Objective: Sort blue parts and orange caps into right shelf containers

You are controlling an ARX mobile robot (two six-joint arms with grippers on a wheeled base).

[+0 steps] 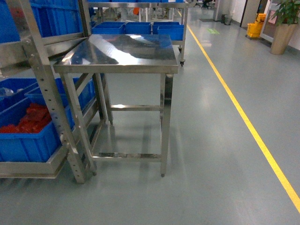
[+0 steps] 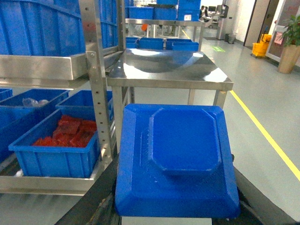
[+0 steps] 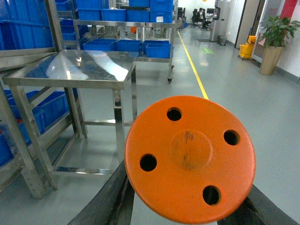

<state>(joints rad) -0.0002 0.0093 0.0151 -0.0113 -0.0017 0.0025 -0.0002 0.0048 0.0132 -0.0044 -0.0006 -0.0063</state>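
Observation:
In the left wrist view a blue part (image 2: 180, 154), a flat stepped rectangular piece, fills the lower middle, and my left gripper (image 2: 176, 212) is shut on it, with black fingers (image 2: 101, 206) showing at either side. My right gripper (image 3: 187, 212) is shut on an orange cap (image 3: 190, 157), a round disc with several holes. Neither gripper shows in the head view. Blue containers (image 1: 28, 140) stand on a steel shelf at the left. One of these containers (image 2: 56, 152) holds a heap of red bagged things.
A steel table (image 1: 117, 54) stands straight ahead, touching the shelf frame (image 1: 47, 93). Behind it is another rack of blue crates (image 1: 138, 28). A yellow floor line (image 1: 243, 117) runs along open grey floor at the right. A potted plant (image 1: 283, 28) and a yellow bucket (image 1: 255, 29) stand far back.

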